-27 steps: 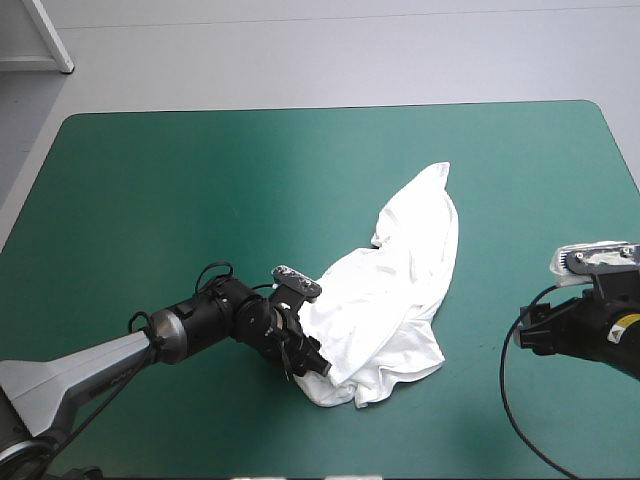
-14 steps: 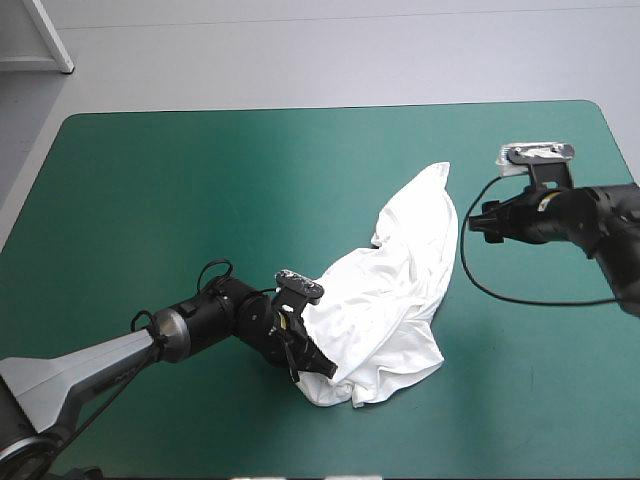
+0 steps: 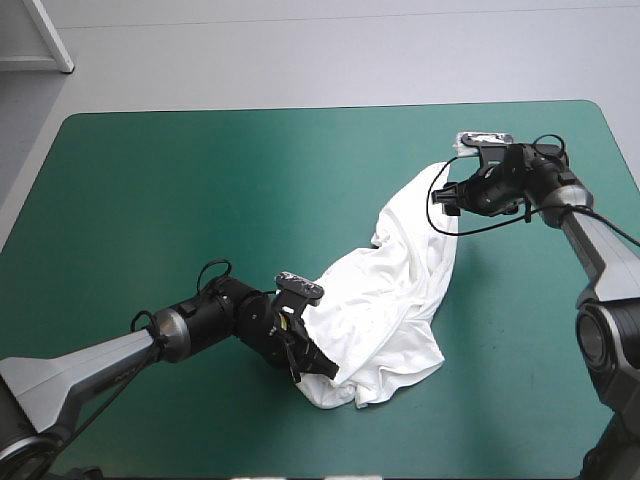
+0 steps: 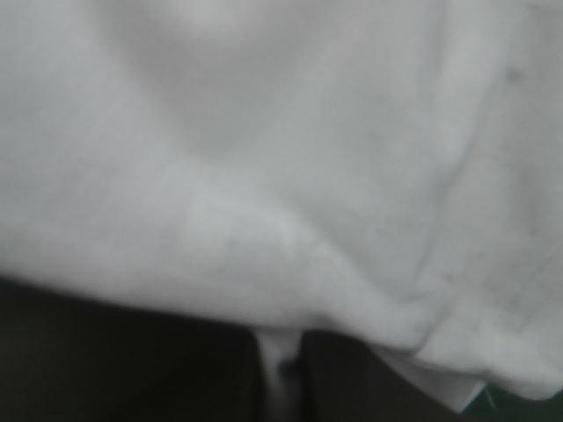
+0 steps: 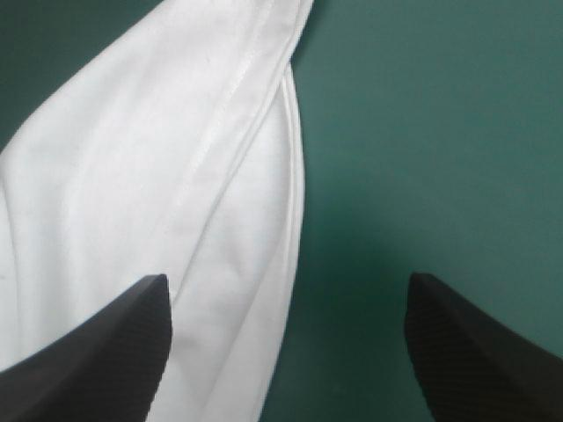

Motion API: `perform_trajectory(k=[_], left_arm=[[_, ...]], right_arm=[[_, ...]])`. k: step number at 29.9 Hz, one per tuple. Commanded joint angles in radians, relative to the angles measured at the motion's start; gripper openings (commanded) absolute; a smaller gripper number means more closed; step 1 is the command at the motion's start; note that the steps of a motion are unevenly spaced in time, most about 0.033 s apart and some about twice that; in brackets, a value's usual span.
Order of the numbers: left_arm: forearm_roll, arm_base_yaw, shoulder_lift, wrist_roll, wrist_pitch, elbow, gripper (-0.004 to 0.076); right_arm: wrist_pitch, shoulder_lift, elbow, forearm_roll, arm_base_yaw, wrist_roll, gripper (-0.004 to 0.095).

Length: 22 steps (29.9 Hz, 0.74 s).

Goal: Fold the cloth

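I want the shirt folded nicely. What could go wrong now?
The open right gripper sits half over the T-shirt, half over bare teal-green cover; closing, it might catch only the hem or miss. The left gripper, shut on the crumpled near end, may hold several layers, so pulling could drag the heap.

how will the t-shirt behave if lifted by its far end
Probably floppy: the T-shirt lies in soft creases, so it should drape and sag. Likely light, the fabric looking thin. With the left hand shut on its near end, it may pull taut.
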State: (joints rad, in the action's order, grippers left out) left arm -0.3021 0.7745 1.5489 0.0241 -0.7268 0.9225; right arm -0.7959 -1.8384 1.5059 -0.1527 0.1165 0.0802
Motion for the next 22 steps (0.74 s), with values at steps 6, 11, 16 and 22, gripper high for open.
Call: perform_trajectory(k=[6, 11, 16, 22], left_arm=[[-0.022, 0.001, -0.03, 0.01, 0.008, 0.016, -0.001], [-0.022, 0.001, -0.03, 0.01, 0.011, 0.016, -0.001], [-0.022, 0.001, -0.03, 0.01, 0.009, 0.016, -0.001], [-0.018, 0.001, -0.032, 0.01, 0.03, 0.018, -0.001]], right_arm=[[0.086, -0.066, 0.055, -0.036, 0.007, 0.022, 0.0536], [0.106, -0.102, 0.055, -0.036, 0.007, 0.026, 0.0483], [0.106, -0.14, 0.055, -0.037, 0.007, 0.026, 0.0401], [0.101, -0.137, 0.079, -0.036, 0.007, 0.049, -0.001]])
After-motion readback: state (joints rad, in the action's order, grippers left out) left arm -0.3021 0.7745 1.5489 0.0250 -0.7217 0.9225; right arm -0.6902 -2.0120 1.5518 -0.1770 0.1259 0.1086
